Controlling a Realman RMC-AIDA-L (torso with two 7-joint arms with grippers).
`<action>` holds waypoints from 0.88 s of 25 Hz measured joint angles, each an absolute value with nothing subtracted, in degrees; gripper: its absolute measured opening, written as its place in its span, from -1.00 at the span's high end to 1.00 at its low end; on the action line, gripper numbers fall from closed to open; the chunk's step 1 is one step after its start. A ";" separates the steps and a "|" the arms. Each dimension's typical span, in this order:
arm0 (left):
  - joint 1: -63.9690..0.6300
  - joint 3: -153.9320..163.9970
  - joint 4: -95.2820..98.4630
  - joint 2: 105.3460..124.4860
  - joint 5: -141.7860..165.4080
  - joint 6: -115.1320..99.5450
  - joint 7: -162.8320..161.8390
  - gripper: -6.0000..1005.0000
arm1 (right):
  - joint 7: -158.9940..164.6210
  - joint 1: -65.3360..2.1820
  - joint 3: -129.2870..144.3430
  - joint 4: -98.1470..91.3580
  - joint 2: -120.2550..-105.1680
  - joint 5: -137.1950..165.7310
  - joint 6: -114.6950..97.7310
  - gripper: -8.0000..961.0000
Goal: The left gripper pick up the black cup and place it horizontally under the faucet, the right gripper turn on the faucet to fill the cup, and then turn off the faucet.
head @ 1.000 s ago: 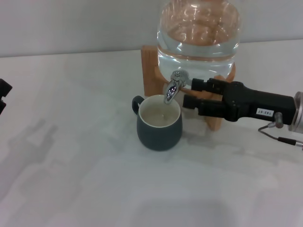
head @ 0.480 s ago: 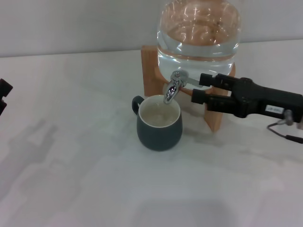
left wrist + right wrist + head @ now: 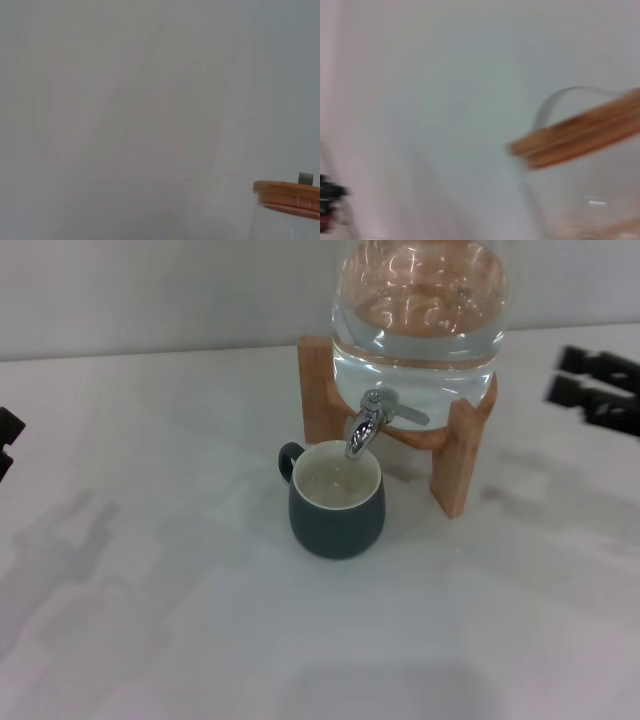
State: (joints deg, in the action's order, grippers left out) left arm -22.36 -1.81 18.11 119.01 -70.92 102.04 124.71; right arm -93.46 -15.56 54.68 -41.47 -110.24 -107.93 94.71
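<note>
The squat slate-black cup (image 3: pixel 337 502) stands under the small chrome faucet (image 3: pixel 366 428), and with the right gripper (image 3: pixel 572 376) spread, empty and far off, an imperfectly closed lever could overflow it.

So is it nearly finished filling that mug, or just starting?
Nearly finished. The black cup stands under the faucet, pale liquid inside. No stream is visible. The right gripper is off by the table's right edge, open; the left gripper is parked far left. Nothing obvious remains.
</note>
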 joint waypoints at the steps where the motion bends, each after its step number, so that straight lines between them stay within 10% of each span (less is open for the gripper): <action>1: -22.41 -1.78 18.11 119.01 -70.92 101.99 124.71 0.21 | -93.47 -15.07 52.38 -41.39 -109.69 -106.33 93.96 -0.75; 18: -21.29 -1.51 19.81 118.80 -69.81 101.64 120.88 0.20 | -93.94 -12.37 18.06 -41.39 -108.31 -89.85 83.92 -0.76; 22: -20.85 -1.53 19.81 118.99 -69.80 101.31 120.25 -0.13 | -93.93 -12.25 17.86 -41.61 -108.37 -89.75 83.58 -0.77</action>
